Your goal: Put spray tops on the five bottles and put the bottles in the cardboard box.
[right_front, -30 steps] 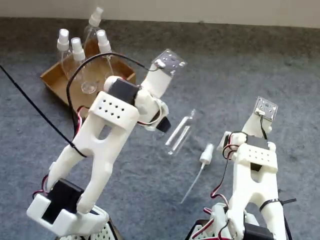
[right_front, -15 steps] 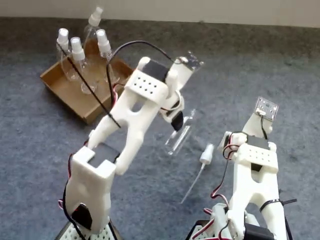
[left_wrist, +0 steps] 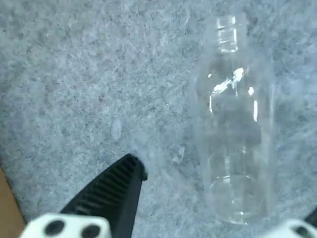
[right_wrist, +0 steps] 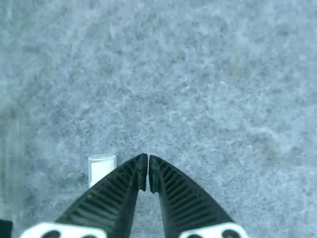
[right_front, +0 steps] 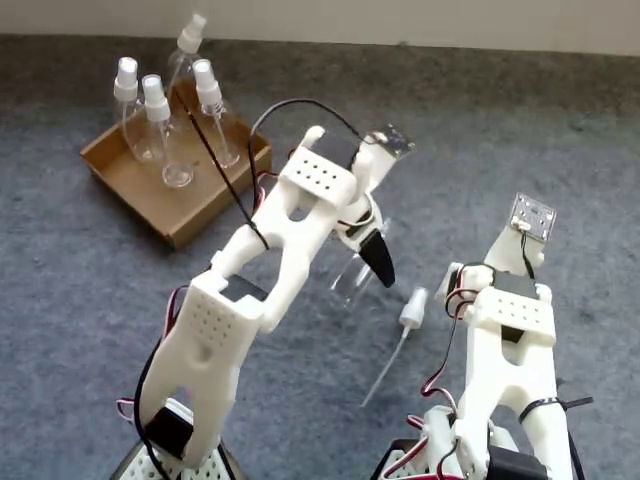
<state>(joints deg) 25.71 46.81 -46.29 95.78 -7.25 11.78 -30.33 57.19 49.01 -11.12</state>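
A clear uncapped bottle [right_front: 352, 278] lies on the grey carpet in the middle. My left gripper [right_front: 362, 264] hangs just above it, open, with its black finger [left_wrist: 120, 191] to one side of the bottle [left_wrist: 233, 124] and nothing gripped. A white spray top [right_front: 413, 308] with a long thin tube lies just right of the bottle. My right gripper [right_wrist: 147, 173] is shut on nothing, low over the carpet beside the spray top [right_wrist: 101, 168]. The cardboard box [right_front: 215, 215] at the back left holds several capped bottles [right_front: 160, 125].
The right arm [right_front: 510, 320] stands folded at the front right. The left arm stretches from the front left across the middle, with a black cable looping over it. Bare carpet lies to the right and behind the bottle.
My left arm has swung right from beside the box and come down over the lying bottle. The right arm, the bottle and the spray top have not moved.
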